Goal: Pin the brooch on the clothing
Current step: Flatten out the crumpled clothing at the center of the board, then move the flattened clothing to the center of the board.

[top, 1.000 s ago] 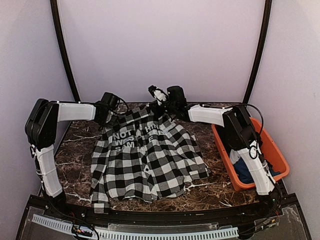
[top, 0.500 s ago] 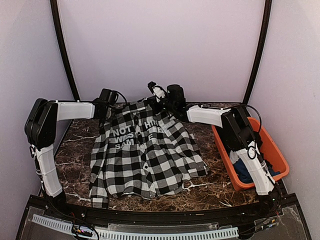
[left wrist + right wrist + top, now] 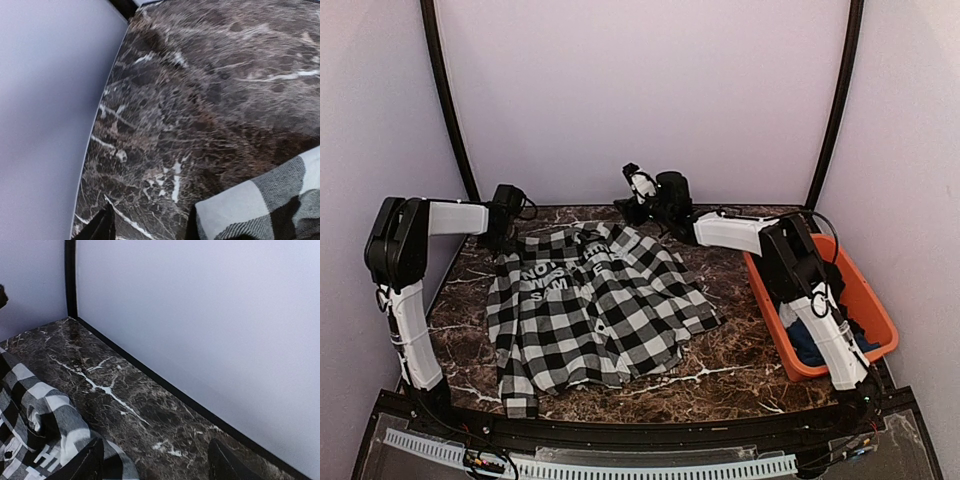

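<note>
The clothing (image 3: pixel 590 300), a black-and-white checked shirt with white lettering, lies spread and rumpled on the marble table (image 3: pixel 740 350). My left gripper (image 3: pixel 502 228) is at the shirt's far left corner. It is open in the left wrist view (image 3: pixel 149 227), with bare marble between its fingers and the shirt's edge (image 3: pixel 260 200) just to the right. My right gripper (image 3: pixel 632 190) hovers past the shirt's far edge near the back wall. It stands open (image 3: pixel 157 462) over bare marble, with the shirt's collar (image 3: pixel 30 415) to its left. The brooch is out of view.
An orange bin (image 3: pixel 865 300) holding a dark blue garment (image 3: pixel 810 340) stands at the table's right edge, beside the right arm. The back wall (image 3: pixel 200 315) is close behind the right gripper, and the left side wall (image 3: pixel 45 100) is close to the left gripper.
Both grippers have opened and let go of the shirt's far edge. The shirt has dropped flat and slid to the left. The left gripper has moved left, toward the wall.
</note>
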